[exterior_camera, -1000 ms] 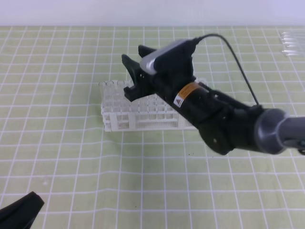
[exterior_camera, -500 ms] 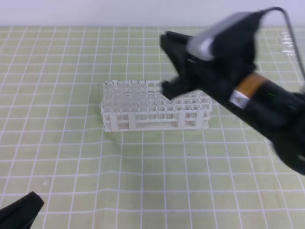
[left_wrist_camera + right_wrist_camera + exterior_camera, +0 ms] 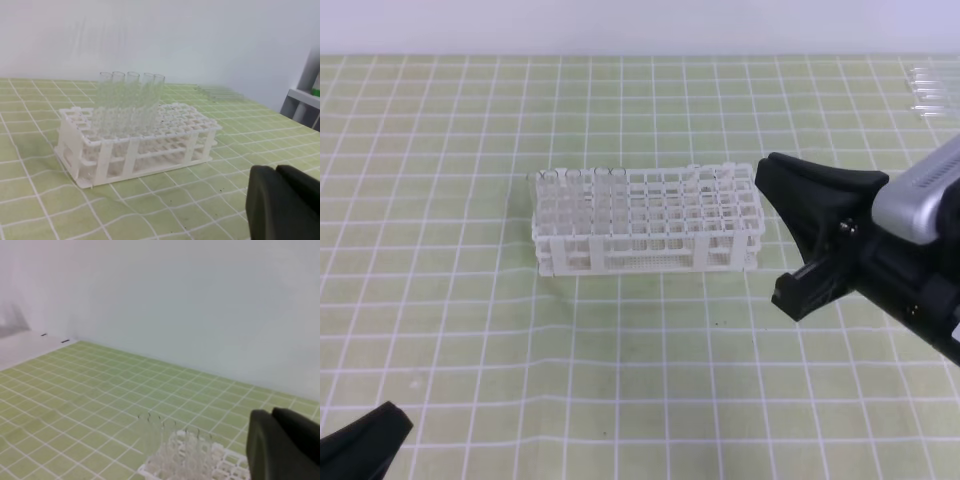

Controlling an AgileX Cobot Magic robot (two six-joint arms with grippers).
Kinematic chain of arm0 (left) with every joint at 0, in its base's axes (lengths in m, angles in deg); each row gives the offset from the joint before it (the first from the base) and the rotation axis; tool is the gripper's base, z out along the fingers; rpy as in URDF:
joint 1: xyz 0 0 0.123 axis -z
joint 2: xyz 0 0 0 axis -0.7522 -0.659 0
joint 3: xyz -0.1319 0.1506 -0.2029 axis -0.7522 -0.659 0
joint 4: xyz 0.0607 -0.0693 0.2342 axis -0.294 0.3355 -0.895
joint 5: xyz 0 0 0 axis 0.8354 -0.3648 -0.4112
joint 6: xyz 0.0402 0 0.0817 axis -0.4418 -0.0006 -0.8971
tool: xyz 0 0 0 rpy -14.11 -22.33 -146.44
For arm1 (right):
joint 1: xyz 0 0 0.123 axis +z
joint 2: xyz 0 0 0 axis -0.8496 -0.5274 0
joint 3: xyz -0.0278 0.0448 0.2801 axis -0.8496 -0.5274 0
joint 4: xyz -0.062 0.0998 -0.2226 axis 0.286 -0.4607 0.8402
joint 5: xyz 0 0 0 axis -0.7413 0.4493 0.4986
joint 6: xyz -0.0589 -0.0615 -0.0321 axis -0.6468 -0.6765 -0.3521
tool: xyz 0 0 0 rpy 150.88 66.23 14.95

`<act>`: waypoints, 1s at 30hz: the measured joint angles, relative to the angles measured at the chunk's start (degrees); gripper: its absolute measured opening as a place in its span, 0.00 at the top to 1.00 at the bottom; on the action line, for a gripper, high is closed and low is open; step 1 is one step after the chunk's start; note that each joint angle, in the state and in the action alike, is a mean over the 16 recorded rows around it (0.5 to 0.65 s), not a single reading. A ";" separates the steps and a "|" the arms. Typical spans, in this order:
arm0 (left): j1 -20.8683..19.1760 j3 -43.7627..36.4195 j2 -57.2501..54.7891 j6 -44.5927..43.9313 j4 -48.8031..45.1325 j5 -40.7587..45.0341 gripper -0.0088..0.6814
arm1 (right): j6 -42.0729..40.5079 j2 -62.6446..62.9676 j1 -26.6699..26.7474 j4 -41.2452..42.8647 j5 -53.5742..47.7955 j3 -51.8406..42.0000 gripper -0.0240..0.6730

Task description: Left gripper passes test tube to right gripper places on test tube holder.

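The white test tube holder [image 3: 645, 255] stands mid-table, and the left wrist view shows it from the side [image 3: 195, 142]. Several clear tubes [image 3: 576, 190] stand upright in its left end [image 3: 131, 102]; which of them is the task's test tube I cannot tell. My right gripper [image 3: 770, 170] hovers just right of the rack, its jaws shut and empty, as the right wrist view [image 3: 272, 420] shows. My left gripper [image 3: 365, 440] rests at the near left corner, shut with nothing in it [image 3: 276, 175].
A bunch of loose clear tubes [image 3: 930, 92] lies at the far right of the green gridded mat [image 3: 470, 330]. A white wall runs behind the table. A shelf edge [image 3: 305, 97] shows at the right in the left wrist view.
My right gripper drew back from above the rack toward the right and near side, and its jaws closed. The left gripper stayed still.
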 joint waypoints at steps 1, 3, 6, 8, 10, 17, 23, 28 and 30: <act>0.00 0.00 0.00 0.00 0.00 0.00 0.99 | -0.07 0.37 0.00 -0.06 0.20 -0.47 0.98; 0.01 0.07 0.03 0.01 0.12 -0.03 0.99 | -0.51 0.85 0.00 -0.18 0.51 -1.09 0.98; 0.01 0.07 0.03 0.01 0.12 -0.03 0.99 | -1.40 1.61 -0.07 -0.32 -0.04 -1.46 0.98; 0.01 0.14 0.05 0.01 0.24 -0.03 0.99 | -2.02 2.63 -0.32 -0.33 -1.31 -1.51 0.98; 0.01 0.07 0.03 0.00 0.12 0.00 0.99 | -2.61 4.28 -0.88 -0.34 -2.97 -1.63 0.98; 0.01 0.07 0.03 0.01 0.12 -0.03 0.99 | -4.41 14.81 -6.50 0.55 -9.94 -4.48 0.98; 0.01 0.00 0.03 0.01 0.00 -0.03 0.99 | -3.88 28.99 -15.83 1.10 -14.79 -12.05 0.98; 0.02 0.14 0.08 0.01 0.24 -0.03 0.99 | -1.14 40.87 -24.69 0.86 -15.37 -21.31 0.98; 0.01 0.00 0.02 -0.01 0.00 0.03 0.99 | 0.21 45.32 -27.76 0.61 -15.61 -24.79 0.98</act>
